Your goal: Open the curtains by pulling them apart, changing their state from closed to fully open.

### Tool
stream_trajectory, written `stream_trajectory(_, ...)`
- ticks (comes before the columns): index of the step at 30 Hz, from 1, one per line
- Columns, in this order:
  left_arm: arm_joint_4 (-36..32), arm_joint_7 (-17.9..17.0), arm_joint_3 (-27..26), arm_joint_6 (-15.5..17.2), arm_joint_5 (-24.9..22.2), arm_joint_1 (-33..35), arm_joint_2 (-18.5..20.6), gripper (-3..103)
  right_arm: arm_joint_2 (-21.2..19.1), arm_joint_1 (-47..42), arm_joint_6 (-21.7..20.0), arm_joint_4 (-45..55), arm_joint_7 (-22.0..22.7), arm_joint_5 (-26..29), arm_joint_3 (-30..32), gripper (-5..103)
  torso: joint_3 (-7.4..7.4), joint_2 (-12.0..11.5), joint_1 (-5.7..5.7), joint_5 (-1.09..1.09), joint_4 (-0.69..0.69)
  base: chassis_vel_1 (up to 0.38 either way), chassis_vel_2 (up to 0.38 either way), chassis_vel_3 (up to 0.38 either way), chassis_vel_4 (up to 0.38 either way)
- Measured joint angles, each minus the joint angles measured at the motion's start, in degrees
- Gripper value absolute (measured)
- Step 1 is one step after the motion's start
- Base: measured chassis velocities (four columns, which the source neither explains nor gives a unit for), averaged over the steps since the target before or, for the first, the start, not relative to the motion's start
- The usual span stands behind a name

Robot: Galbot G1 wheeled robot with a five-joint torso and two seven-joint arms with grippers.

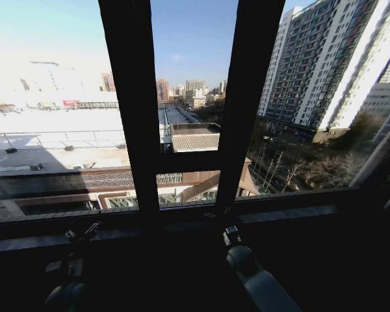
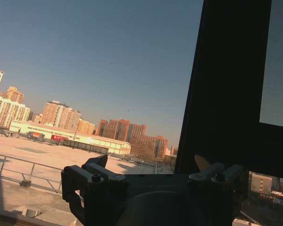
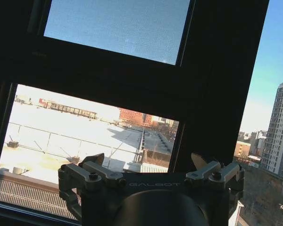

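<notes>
Both end effectors sat low in front of a large window, raised just to the level of its sill. In the head view, the left end effector appeared as a dark shape near the sill on the left, and the right end effector reached toward the base of the right-hand dark frame bar, with its pale grey forearm angled up from below. In the left wrist view, the left end effector had its fingers spread well apart with nothing between them, pointed at the open glass with a dark frame bar beside it. In the right wrist view, the right end effector was likewise spread wide and empty, aimed at the dark frame's crossbar and the lower pane. The window glass was uncovered across the middle, showing a pale flat rooftop, distant buildings, and a tall apartment block under a clear blue sky. At the far right edge of the head view, a pale slanted strip could have been bunched curtain fabric, but it was too dim and narrow to tell. No fabric touched either end effector.
</notes>
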Motion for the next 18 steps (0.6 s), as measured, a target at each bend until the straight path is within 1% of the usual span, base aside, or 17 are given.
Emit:
stream_trajectory(10, 0.0, 0.0, 0.0, 0.0, 0.0, 0.0, 0.0, 100, 0.0, 0.0, 0.0, 0.0, 0.0, 0.0, 0.0, 100, 0.00, 0.0, 0.01, 0.01, -0.01, -0.357, -0.339, 0.358, 0.342)
stream_trajectory(14, 0.0, 0.0, 0.0, 0.0, 0.0, 0.0, 0.0, 100, 0.0, 0.0, 0.0, 0.0, 0.0, 0.0, 0.0, 100, 0.00, 0.0, 0.00, -0.02, 0.00, -0.360, -0.353, 0.349, 0.372)
stream_trajectory(18, 0.0, 0.0, 0.0, 0.0, 0.0, 0.0, 0.0, 100, 0.0, 0.0, 0.0, 0.0, 0.0, 0.0, 0.0, 100, 0.00, 0.0, 0.00, 0.02, -0.01, -0.292, -0.320, 0.292, 0.278)
